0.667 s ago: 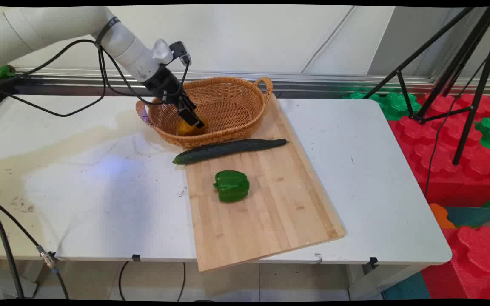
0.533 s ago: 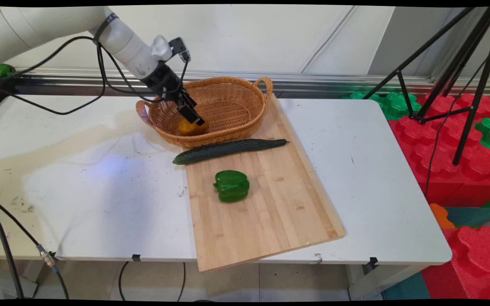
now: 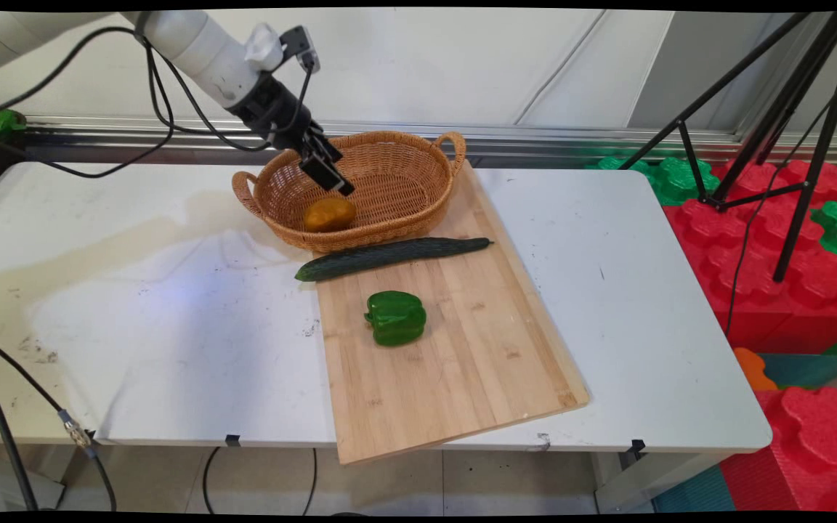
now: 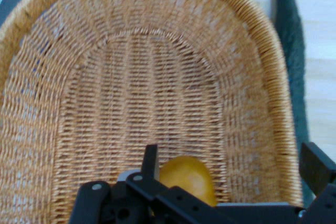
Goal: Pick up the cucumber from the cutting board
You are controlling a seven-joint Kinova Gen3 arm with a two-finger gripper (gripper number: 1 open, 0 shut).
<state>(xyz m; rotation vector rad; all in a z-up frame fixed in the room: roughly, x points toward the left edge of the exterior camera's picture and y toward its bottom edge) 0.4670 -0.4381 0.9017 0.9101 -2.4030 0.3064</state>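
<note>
GRIPPER: fingers spread wide, empty, raised over the wicker basket | THING: yellow-orange fruit lies on the basket floor at its near-left end, just below the fingertips, apart from them | AROUND: cucumber along the basket's near side; green pepper on the cutting board.

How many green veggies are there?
2: a cucumber lying across the board's far end, beside the basket, and a pepper mid-board. None look hidden.
</note>
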